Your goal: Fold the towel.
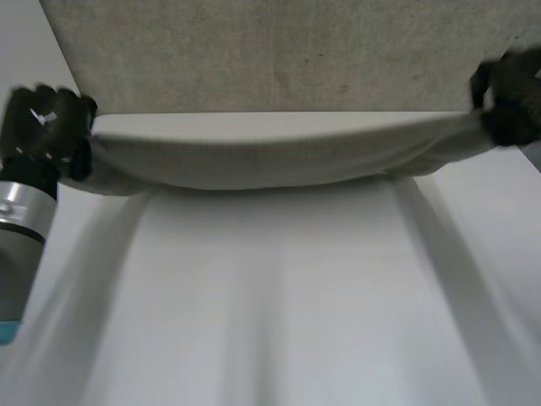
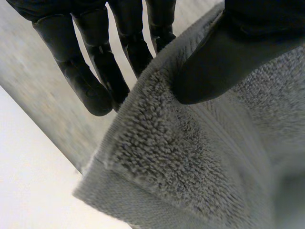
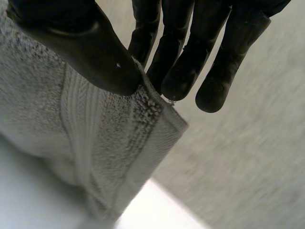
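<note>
- Black left hand [image 1: 49,127] and right hand [image 1: 510,97] each pinch a corner of the grey terry towel [image 1: 270,156], thumb against fingers [image 2: 90,90].
- Carry the edge taut and level; lay it square on the far edge.

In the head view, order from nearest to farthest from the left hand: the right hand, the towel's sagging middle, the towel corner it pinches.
1. The towel corner, pinched in the left hand itself.
2. The towel's sagging middle, between the hands.
3. The right hand, pinching the opposite corner.
</note>
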You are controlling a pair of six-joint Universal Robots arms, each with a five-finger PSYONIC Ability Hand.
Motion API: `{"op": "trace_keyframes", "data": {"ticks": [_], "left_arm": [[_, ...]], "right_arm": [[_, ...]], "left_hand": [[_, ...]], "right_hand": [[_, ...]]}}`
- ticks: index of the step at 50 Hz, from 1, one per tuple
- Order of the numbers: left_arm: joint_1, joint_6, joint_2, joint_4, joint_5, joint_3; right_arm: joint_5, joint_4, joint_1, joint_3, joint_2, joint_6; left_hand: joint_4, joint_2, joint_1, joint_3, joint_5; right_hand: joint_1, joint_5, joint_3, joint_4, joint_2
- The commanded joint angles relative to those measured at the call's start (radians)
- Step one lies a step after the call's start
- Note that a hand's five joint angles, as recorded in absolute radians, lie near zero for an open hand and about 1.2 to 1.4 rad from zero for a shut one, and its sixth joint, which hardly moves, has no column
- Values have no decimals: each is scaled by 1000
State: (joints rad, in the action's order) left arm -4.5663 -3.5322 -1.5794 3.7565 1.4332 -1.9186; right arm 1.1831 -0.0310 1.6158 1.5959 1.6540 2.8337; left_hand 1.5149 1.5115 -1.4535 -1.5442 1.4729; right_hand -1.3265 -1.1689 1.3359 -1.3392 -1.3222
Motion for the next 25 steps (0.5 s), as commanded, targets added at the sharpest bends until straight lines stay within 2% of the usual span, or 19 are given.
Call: {"op": "trace_keyframes", "data": {"ticks": [1, 5, 7, 14, 16, 22, 25], "left_arm": [[-2, -1, 137, -211, -11, 21], [-2, -2, 130, -287, -33, 3], [-5, -4, 104, -329, -69, -29], [-8, -7, -40, -334, -119, -59], [-10, -8, -83, -333, -117, -50], [-8, -24, -258, -333, -109, 65], [6, -37, -344, -333, -106, 142]], "right_arm": [[-66, 267, -65, -142, 46, -224], [-60, 365, -63, -114, 9, -416], [-59, 373, -62, -91, -9, -451], [-53, 367, -62, 10, -103, -479], [-53, 358, -59, 18, -178, -479], [-33, 293, -39, -16, -270, -474], [9, 247, -14, -57, -345, -473]], "left_hand": [[-119, -115, 57, 148, -251], [-119, -115, 57, 148, -251], [-119, -115, 57, 148, -251], [-119, -115, 57, 148, -251], [-119, -115, 57, 148, -251], [-119, -115, 57, 148, -251], [-119, -115, 57, 148, -251]], "right_hand": [[-70, -53, 60, -57, -74], [-70, -53, 60, -57, -74], [-70, -53, 60, -57, -74], [-70, -53, 60, -57, -74], [-70, -53, 60, -57, -74], [-70, -53, 60, -57, -74], [-70, -53, 60, -57, -74]]}}
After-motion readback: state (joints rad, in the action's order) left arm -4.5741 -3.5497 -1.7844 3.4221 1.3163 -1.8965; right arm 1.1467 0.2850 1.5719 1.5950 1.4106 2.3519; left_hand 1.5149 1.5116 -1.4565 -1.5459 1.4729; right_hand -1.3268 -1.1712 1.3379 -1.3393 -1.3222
